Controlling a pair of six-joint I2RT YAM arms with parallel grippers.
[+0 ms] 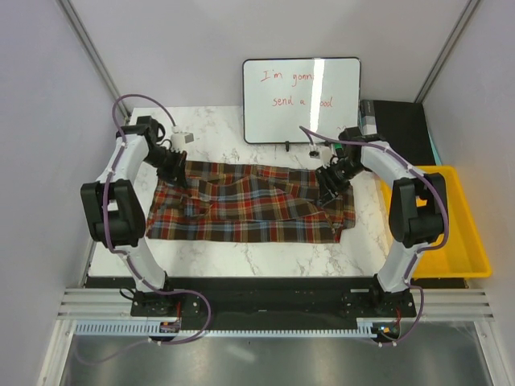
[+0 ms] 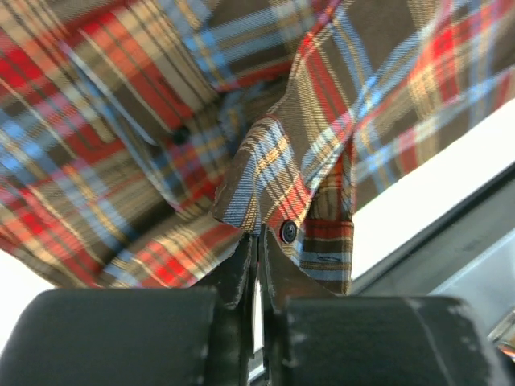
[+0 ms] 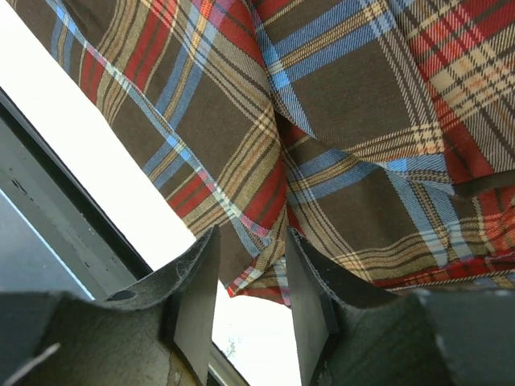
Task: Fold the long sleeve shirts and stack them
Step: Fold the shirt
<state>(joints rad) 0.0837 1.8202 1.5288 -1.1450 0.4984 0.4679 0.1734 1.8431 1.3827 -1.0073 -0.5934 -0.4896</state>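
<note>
Glare blots the middle of the writing on the whiteboard [image 1: 302, 100], and the plaid shirt [image 2: 121, 121] runs past the edges of both wrist views (blurred in the left one), its outline untellable there.

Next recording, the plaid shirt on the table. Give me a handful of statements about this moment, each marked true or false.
1. The left tool is closed on a fold of the plaid shirt. True.
2. The yellow bin sits on the robot's left. False: it is beside the table on the right.
3. A whiteboard stands behind the shirt. True.
4. The shirt is folded into a compact square. False: it lies spread wide and rumpled across the table.
5. The right tool is well clear of the shirt. False: cloth sits between its fingers.
</note>
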